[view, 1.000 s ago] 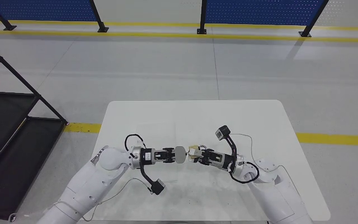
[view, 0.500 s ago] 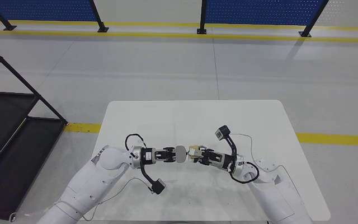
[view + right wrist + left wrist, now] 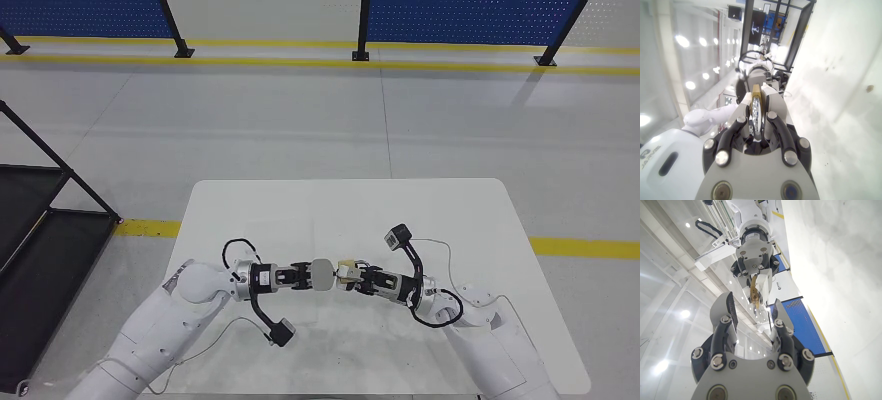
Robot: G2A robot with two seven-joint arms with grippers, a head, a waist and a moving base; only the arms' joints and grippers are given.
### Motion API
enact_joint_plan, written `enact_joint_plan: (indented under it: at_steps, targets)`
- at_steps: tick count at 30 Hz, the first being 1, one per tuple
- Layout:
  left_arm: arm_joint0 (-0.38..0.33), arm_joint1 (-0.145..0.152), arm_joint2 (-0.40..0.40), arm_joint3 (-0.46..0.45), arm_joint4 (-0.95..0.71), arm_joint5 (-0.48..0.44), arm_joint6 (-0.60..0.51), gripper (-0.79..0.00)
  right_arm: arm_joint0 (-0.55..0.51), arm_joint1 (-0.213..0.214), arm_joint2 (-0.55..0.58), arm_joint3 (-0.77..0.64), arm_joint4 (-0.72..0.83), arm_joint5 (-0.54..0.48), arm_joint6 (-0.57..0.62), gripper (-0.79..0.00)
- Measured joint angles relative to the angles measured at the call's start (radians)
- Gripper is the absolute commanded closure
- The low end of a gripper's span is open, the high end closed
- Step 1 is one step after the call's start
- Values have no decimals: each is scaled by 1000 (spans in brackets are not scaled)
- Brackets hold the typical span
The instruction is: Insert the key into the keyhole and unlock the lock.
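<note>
Hardly anything has shifted over the last second: in the top view both arms sit in the same nose-to-nose pose above the middle of the counter (image 3: 450, 215). Your right pincer (image 3: 756, 94) is clenched on the brass padlock (image 3: 753, 292), held clear of the counter with its keyhole end (image 3: 754, 298) facing the left arm. A thin silvery piece, which I take for the key (image 3: 755, 309), stands out of that end. Your left pincer (image 3: 753, 303) is released, its ribbed pads (image 3: 732, 309) spread to either side of the key. Whether they reach as far as it, you cannot tell from these views.

Expect the brass padlock to be stiff, dense and smooth, so it may twist in the right pincer if the grip slackens. The key is light, thin and rigid. Take it by its outer end, pads flat on the two broad faces, since an edge grip would likely slip when you turn. Its long axis runs along the line from one pincer to the other, roughly parallel to the counter, with the free end pointing at the left pincer.
</note>
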Motion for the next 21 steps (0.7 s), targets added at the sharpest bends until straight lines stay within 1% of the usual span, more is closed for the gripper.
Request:
enact_joint_plan:
  at_steps: [4,9,14,16,19,21]
  targets:
    - [8,2,-12,-3,-6,7,0,-376,0,0,0,0,0,0,0,0]
    - [18,5,-26,-1,-15,14,-1,-292,0,0,0,0,0,0,0,0]
    - [27,7,-37,1,-19,20,-1,-286,0,0,0,0,0,0,0,0]
    - [30,8,-40,3,-21,21,0,-268,0,0,0,0,0,0,0,0]
    - [32,8,-41,6,-22,20,2,-191,0,0,0,0,0,0,0,0]
    - [33,8,-40,8,-23,17,2,-182,0,0,0,0,0,0,0,0]
